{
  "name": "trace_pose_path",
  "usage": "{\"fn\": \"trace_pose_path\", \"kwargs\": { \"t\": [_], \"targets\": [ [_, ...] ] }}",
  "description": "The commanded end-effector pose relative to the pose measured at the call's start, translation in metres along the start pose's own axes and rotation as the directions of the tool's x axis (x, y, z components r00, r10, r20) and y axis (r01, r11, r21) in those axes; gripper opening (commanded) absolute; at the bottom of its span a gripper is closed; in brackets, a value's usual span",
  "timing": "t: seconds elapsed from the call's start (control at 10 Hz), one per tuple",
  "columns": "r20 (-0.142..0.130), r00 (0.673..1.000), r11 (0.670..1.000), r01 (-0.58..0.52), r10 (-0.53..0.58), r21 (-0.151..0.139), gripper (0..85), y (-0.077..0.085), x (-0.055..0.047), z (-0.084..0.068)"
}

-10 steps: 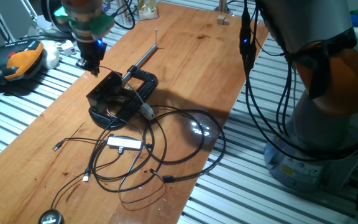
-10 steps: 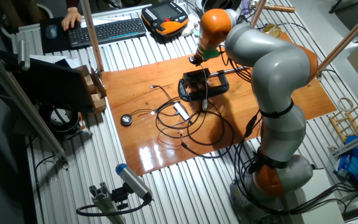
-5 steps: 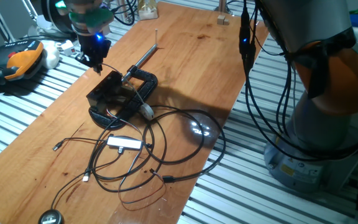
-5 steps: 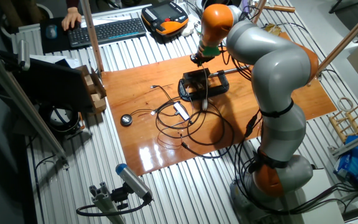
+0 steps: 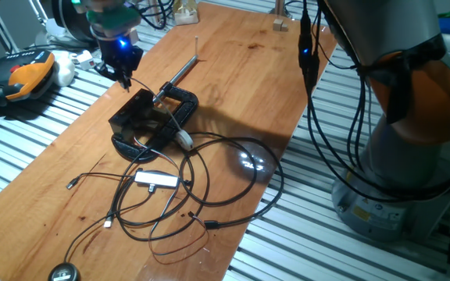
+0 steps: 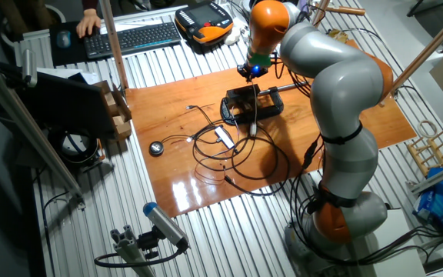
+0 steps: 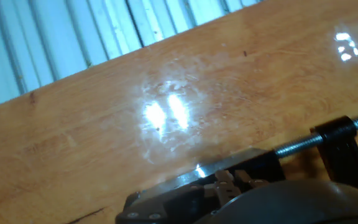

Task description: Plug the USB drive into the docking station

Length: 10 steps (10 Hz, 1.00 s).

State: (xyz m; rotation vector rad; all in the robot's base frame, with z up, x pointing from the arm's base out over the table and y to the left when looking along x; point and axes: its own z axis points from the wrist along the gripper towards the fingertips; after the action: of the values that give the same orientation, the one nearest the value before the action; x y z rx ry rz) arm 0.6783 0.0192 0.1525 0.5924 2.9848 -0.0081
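I hold the claw [image 5: 126, 76] just above the dock's [image 5: 141, 119] back edge to line up a port, though I can't tell if it grips anything.

You have the docking station [image 5: 141, 122] sitting upright on the tabletop [image 5: 241, 86], near its left long edge in one fixed view: a black boxy unit held in a black screw clamp, thin wires at its front. No USB drive can be made out.
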Motion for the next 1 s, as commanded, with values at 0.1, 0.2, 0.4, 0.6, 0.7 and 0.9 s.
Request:
{"fn": "trace_pose_path", "kwargs": {
  "t": [0.1,0.2,0.4,0.6,0.7,0.9],
  "targets": [
    [-0.005,0.974,0.974,-0.228,0.228,0.019,0.0,-0.004,0.001,-0.003],
    [-0.005,0.964,0.964,-0.265,0.265,0.023,0.0,-0.004,0.002,-0.004],
    [-0.003,0.953,0.952,-0.301,0.302,0.046,0.0,-0.006,0.003,-0.005],
    [0.002,0.941,0.939,-0.338,0.339,0.054,0.0,-0.014,0.002,-0.001],
    [0.007,0.934,0.933,-0.357,0.357,0.052,0.0,-0.016,0.002,0.0],
    [0.006,0.921,0.919,-0.39,0.39,0.055,0.0,-0.016,0.001,0.002]
  ]
}}
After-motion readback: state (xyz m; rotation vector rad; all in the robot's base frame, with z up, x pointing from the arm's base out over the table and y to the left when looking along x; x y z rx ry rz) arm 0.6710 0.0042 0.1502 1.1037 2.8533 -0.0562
